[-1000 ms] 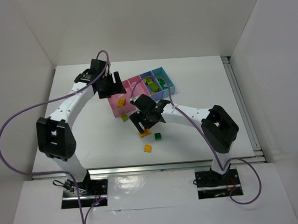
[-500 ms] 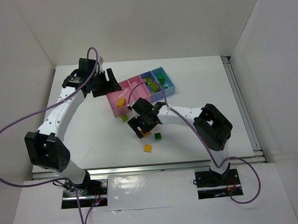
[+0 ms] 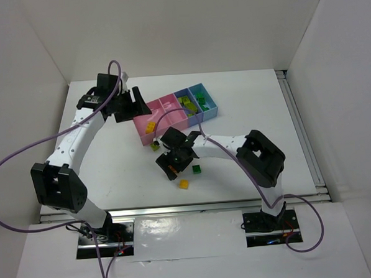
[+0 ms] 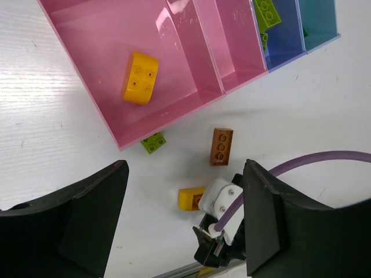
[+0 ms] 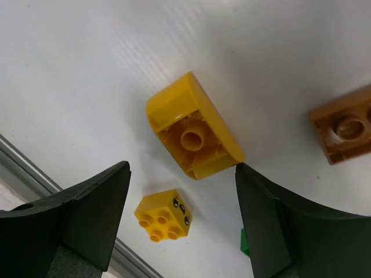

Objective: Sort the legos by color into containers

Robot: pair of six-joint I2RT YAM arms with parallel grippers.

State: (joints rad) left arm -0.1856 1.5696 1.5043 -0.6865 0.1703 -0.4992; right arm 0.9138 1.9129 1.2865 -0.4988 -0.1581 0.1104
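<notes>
A: Four containers stand in a joined row near the middle of the table, running toward the upper right in the overhead view: two pink, one darker blue, one light blue. Where are the legos?

B: Some are already in bins. A rounded yellow brick lies in the end pink bin, and a lime brick lies in the darker blue one. The others are on the table below the row. A loose lime brick sits just beside the pink bin's corner, with a brown brick near it.

A: And the tools?

B: The left tool hangs above the pink end of the row, with its fingers spread wide and nothing between them. The right tool is low over the table, also wide open and gripping nothing. In its wrist view, an upturned yellow brick lies on the table between its two fingers. Whether the finger on the right touches that brick, I cannot tell. A small yellow brick lies just below.
</notes>
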